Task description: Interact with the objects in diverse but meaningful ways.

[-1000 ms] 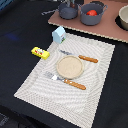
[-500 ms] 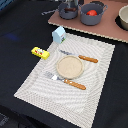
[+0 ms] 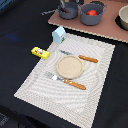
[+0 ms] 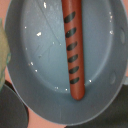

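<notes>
Yellow butter box (image 3: 40, 52) lies on the black cloth at the exterior view's left, at the edge of the pale woven placemat (image 3: 95, 90). Next comes the milk carton (image 3: 59, 34), upright at the mat's corner, then a tan plate (image 3: 70, 67) between a fork (image 3: 64, 81) and a knife (image 3: 80, 56). Farther back, two grey pots stand side by side on a pinkish board (image 3: 105, 30); one pot (image 3: 91, 13) holds a red tomato (image 3: 91, 12). Close up, the wrist view shows a brown sausage stick (image 4: 74, 50) lying inside a grey pot (image 4: 35, 60). The gripper's jaws are open.
</notes>
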Controlling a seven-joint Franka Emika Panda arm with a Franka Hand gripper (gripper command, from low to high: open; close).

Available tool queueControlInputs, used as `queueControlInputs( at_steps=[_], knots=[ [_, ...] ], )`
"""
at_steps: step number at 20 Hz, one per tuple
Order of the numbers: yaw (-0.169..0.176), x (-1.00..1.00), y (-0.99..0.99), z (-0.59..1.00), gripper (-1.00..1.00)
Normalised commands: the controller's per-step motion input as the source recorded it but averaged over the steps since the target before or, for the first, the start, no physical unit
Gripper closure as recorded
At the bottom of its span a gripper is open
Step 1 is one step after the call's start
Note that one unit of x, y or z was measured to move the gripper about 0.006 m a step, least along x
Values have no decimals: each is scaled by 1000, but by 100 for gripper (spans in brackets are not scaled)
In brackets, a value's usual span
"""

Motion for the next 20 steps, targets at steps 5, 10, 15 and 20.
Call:
queueControlInputs(
  at_steps=[5,10,15,20],
  knots=[
    [99,13,-734,478,-100],
    [71,211,-810,151,-100],
    [27,242,-859,62,-100],
    [2,416,-814,14,-100]
  ],
)
